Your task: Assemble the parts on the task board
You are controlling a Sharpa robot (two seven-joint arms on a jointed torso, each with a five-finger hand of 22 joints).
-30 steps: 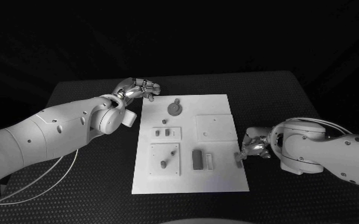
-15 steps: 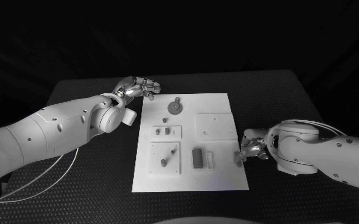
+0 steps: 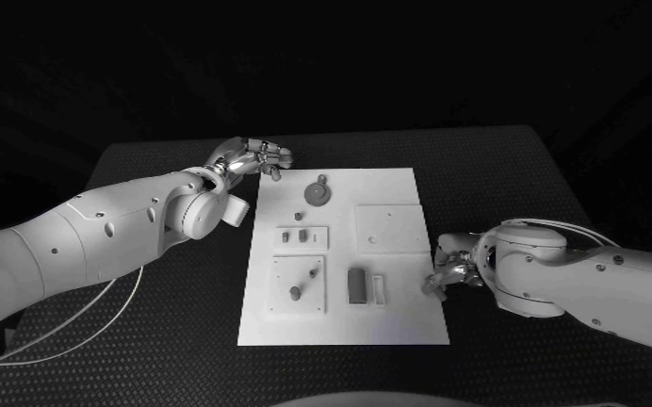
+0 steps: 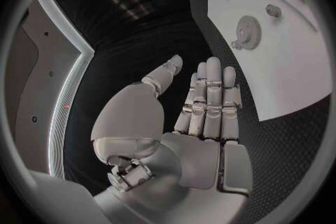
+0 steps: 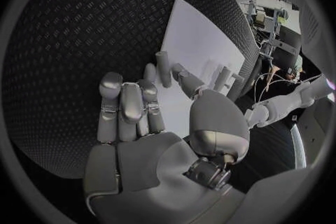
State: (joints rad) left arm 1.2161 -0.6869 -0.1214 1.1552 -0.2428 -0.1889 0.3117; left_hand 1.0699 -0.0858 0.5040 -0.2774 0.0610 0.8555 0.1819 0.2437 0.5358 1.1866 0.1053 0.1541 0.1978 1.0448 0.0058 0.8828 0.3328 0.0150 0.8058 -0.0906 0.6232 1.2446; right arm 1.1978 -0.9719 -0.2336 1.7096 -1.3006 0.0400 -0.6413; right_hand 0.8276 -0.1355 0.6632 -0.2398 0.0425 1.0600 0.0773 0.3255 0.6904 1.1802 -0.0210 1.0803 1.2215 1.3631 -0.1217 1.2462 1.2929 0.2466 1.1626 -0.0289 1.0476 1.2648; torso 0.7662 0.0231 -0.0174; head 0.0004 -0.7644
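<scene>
Two hands flank the task board (image 3: 345, 266), which lies mid-table (image 3: 516, 171). Left hand (image 3: 252, 158) hovers off the board's far left corner, fingers straight and apart, holding nothing. Right hand (image 3: 449, 271) sits at the board's right edge, pinching a small peg (image 5: 163, 69) between thumb and a finger. A gear part (image 3: 318, 193) lies on the board's far end.

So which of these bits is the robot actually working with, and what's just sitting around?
Belongs to the job:
task board
gear-shaped part
dark block part
small peg part
left hand
right hand

Just there:
black table
white cable
</scene>
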